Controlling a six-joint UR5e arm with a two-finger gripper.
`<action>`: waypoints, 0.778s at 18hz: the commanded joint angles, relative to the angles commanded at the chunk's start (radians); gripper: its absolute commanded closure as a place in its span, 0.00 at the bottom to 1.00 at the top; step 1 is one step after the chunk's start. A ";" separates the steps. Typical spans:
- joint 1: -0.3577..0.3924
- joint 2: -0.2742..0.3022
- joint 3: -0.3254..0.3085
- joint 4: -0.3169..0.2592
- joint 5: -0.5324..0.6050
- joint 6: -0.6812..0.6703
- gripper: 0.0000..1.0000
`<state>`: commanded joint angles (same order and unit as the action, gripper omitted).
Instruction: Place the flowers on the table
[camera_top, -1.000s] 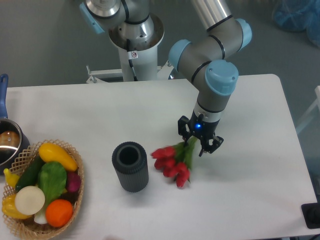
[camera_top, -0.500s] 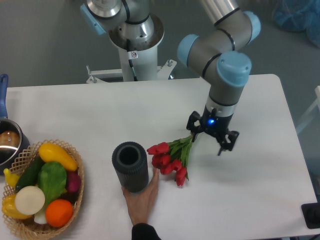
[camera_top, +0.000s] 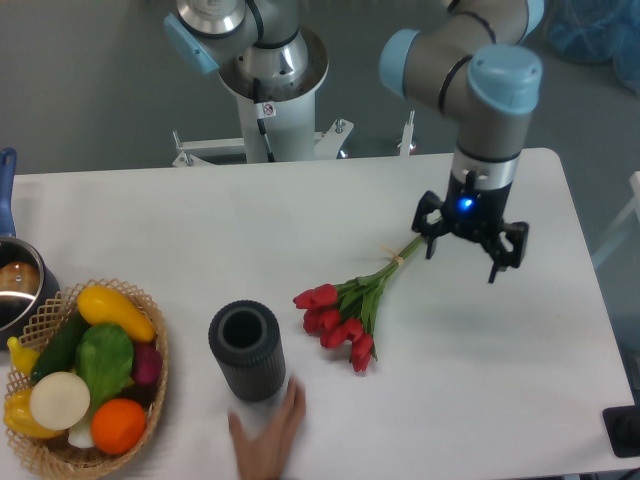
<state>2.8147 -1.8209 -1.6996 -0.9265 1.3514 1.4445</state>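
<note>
We see the flowers lying flat on the desk, and our gripper hangs just beside the stem ends, jaws spread wide, holding nothing.

Bright, even overhead light, soft faint shadows on the table, slightly soft focus throughout.

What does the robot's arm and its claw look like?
The arm is made of smooth silver-grey tubes with light blue round caps on the joints. At its end sits a black gripper with two thin black fingers and a small blue light glowing on it.
</note>
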 joint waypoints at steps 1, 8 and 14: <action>0.015 0.002 -0.005 0.000 -0.002 0.048 0.00; 0.023 0.003 -0.034 -0.003 0.120 0.226 0.00; -0.003 -0.024 -0.026 -0.003 0.115 0.221 0.00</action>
<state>2.8118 -1.8453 -1.7257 -0.9296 1.4665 1.6659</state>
